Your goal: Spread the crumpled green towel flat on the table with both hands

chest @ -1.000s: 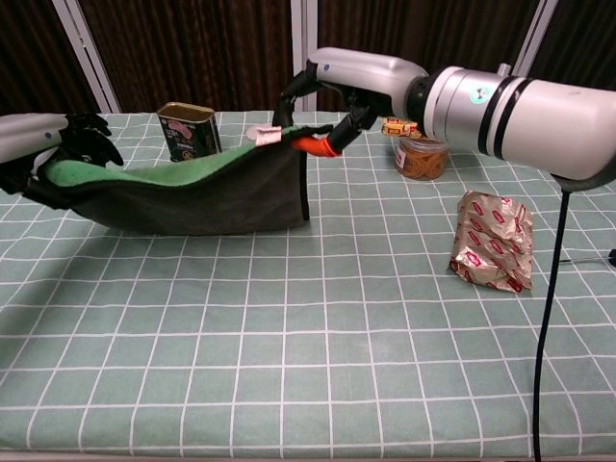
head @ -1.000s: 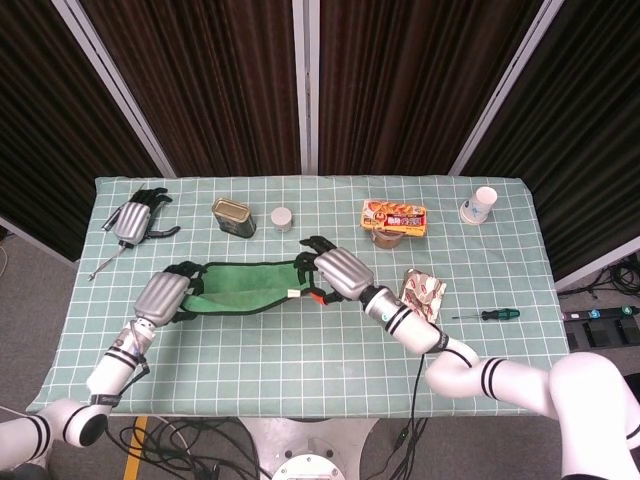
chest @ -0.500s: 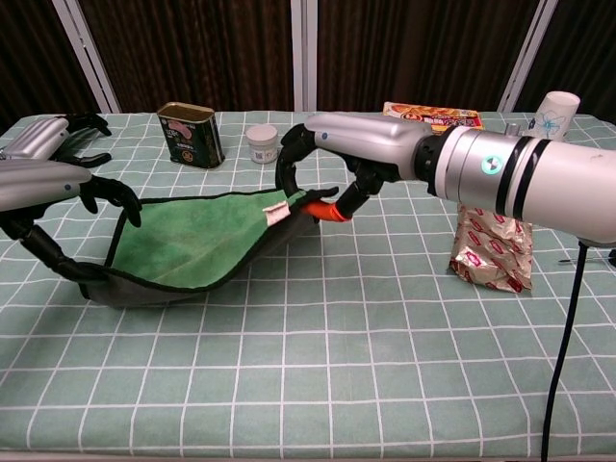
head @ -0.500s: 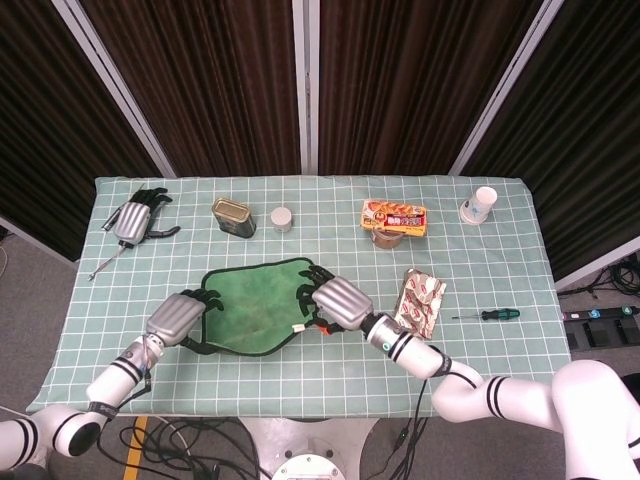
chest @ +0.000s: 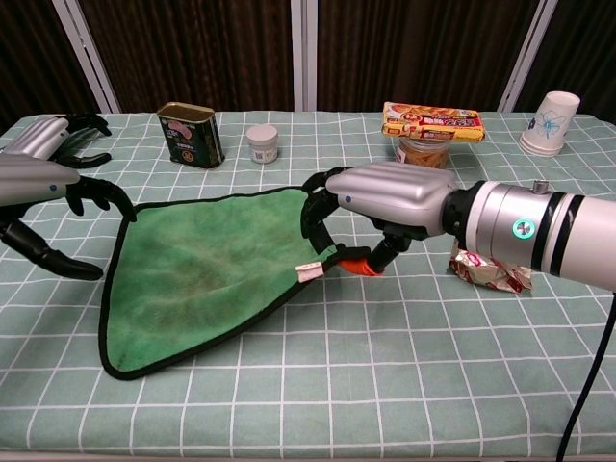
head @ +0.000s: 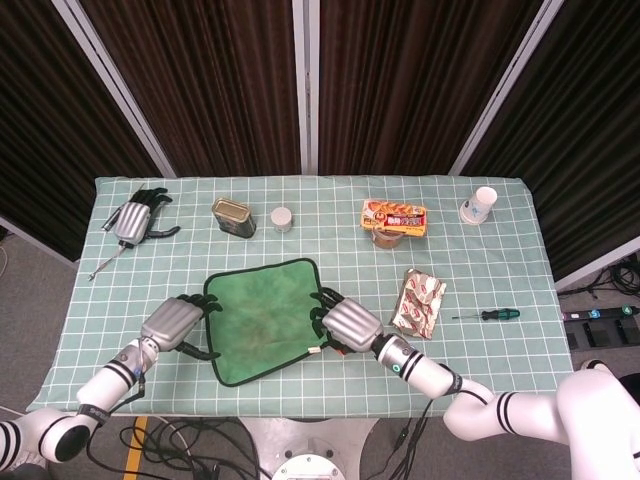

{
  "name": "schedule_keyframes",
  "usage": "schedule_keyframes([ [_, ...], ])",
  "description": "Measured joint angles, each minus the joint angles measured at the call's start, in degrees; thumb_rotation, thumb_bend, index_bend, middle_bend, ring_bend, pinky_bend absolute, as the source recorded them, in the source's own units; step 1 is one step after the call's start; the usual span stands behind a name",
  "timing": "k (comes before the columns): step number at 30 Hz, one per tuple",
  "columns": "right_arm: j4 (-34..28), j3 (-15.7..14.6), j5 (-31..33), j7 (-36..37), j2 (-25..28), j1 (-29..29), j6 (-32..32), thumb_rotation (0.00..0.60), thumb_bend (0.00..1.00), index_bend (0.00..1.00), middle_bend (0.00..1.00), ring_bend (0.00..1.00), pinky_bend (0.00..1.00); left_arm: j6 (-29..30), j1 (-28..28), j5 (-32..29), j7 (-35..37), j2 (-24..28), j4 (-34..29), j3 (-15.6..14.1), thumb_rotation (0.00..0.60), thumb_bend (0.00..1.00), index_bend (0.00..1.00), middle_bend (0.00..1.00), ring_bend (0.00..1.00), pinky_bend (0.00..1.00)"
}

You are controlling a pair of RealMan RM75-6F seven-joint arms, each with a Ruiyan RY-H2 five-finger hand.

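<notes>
The green towel, dark-edged, lies opened out on the checked tablecloth, and its front corner points toward me. My left hand is at the towel's left corner. Its fingertips curl over that corner, and its thumb stretches along the left edge. My right hand pinches the right corner, where a white tag sticks out. That corner is raised slightly off the cloth.
A spare robot hand and a thin tool lie at the far left. Along the back stand a tin can, a small jar, a snack box on a jar and a paper cup. A foil packet and a screwdriver lie to the right.
Both hands have drawn the towel toward me and lowered it. It went from a hanging strip to an open sheet lying on the table.
</notes>
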State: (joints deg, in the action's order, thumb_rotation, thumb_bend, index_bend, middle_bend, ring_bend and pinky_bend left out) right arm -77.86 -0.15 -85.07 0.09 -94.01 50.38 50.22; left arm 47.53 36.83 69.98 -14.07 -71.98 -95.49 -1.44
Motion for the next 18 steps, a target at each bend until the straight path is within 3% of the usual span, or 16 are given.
schedule_keyframes([
  [1,0.2,-0.2,0.0,-0.6,-0.1,-0.1,-0.1,0.579,0.25,0.32,0.19,0.0,0.0,0.1,0.0,-0.3,-0.2,-0.1,0.0,0.0,0.246,0.0,0.26,0.23,0.2,0.26],
  [3,0.4,-0.8,0.0,-2.4,-0.2,-0.5,-0.4,0.522,0.1,0.08,0.13,0.0,0.0,0.1,0.0,-0.8,-0.1,-0.3,0.1,0.2,0.242,0.0,0.26,0.23,0.2,0.26],
  [6,0.5,-1.6,0.5,-5.7,-0.3,-1.2,-1.0,0.388,0.0,0.16,0.04,0.0,0.0,0.1,0.0,-1.1,0.0,-0.6,0.5,0.3,0.241,0.0,0.26,0.23,0.2,0.26],
  [7,0.4,-1.8,0.7,-6.8,-0.3,-1.5,-1.3,0.349,0.0,0.09,0.01,0.0,0.0,0.0,-0.1,-1.2,0.1,-0.7,0.6,0.3,0.239,0.0,0.26,0.23,0.2,0.26],
  [10,-0.5,-2.6,1.4,-10.0,-0.1,-2.2,-1.9,0.286,0.0,0.01,0.0,0.0,0.0,0.0,-0.1,-1.5,0.7,-0.9,1.1,0.5,0.236,0.0,0.26,0.23,0.2,0.26],
  [18,-6.6,-3.7,2.2,-14.5,3.8,-3.9,-2.2,0.278,0.0,0.0,0.0,0.0,0.0,1.3,-1.0,-1.9,1.9,-1.4,3.0,1.0,0.251,0.0,0.26,0.23,0.2,0.26],
])
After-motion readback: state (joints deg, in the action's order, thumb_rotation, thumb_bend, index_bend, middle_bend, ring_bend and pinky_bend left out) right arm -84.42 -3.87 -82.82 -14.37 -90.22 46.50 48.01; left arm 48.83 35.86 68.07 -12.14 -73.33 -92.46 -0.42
